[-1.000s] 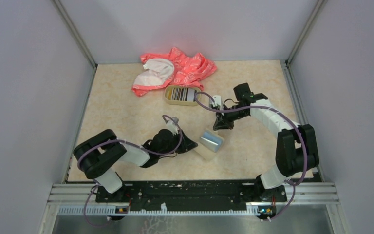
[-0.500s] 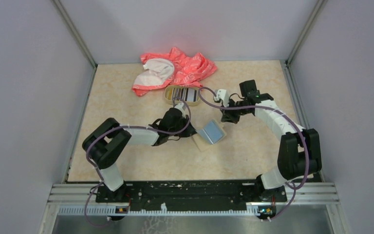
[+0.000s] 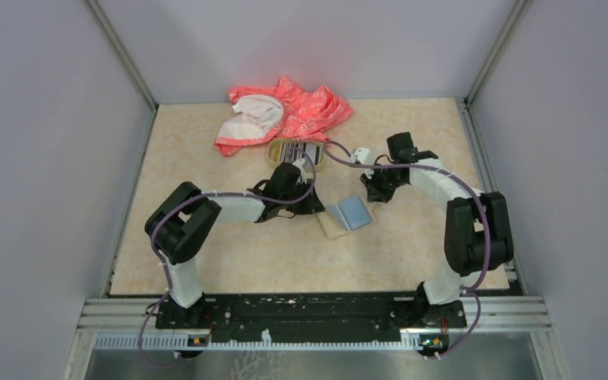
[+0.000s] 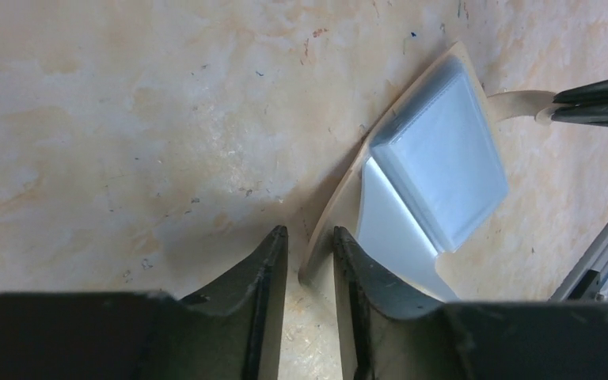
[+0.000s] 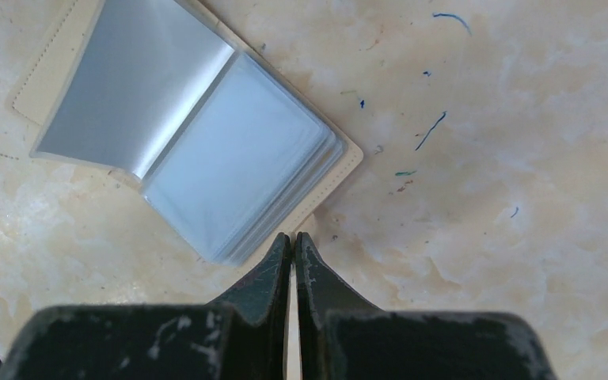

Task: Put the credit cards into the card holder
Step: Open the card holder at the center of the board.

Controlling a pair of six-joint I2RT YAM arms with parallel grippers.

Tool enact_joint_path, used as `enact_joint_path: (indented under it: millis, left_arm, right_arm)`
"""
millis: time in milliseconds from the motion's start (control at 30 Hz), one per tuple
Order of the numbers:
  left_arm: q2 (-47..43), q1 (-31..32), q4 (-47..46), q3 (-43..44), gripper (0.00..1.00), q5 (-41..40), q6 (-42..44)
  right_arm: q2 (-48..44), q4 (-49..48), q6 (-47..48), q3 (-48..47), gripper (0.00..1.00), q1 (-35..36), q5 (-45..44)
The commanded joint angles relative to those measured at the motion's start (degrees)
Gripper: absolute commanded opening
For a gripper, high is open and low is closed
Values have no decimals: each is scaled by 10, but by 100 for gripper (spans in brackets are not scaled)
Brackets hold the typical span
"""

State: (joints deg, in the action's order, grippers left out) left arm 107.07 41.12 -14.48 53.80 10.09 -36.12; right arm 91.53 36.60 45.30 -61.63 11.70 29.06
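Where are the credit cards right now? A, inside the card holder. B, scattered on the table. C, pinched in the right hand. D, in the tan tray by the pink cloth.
D: the top view shows the credit cards as stripes in the tan tray, beside the pink cloth.

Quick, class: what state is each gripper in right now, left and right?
Left gripper: slightly open, fingers astride the card holder edge, not clamped.
Right gripper: shut, empty, tips at the card holder's edge.
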Motion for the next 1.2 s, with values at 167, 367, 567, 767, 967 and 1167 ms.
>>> enact_joint_path:
  millis: [167, 367, 567, 767, 967, 1167]
  left_arm:
    - [-119, -4, 9, -57, 41, -30, 31]
    - [-232, -4, -73, -133, 41, 11, 37]
    - [-235, 13, -133, -124, 41, 91, -1]
    - [-154, 39, -154, -90, 39, 111, -19]
    - [-78, 43, -150, -61, 47, 117, -30]
    - [-59, 42, -136, -59, 70, 93, -26]
  right_arm:
    - [-4, 17, -9, -29, 0, -13, 57]
    - [-11, 21, -7, -31, 0, -18, 96]
    - [-17, 45, 8, -40, 0, -24, 174]
    - [-22, 64, 20, -46, 0, -33, 238]
    - [-21, 68, 24, -46, 0, -39, 251]
    - [-24, 94, 56, -51, 0, -41, 296]
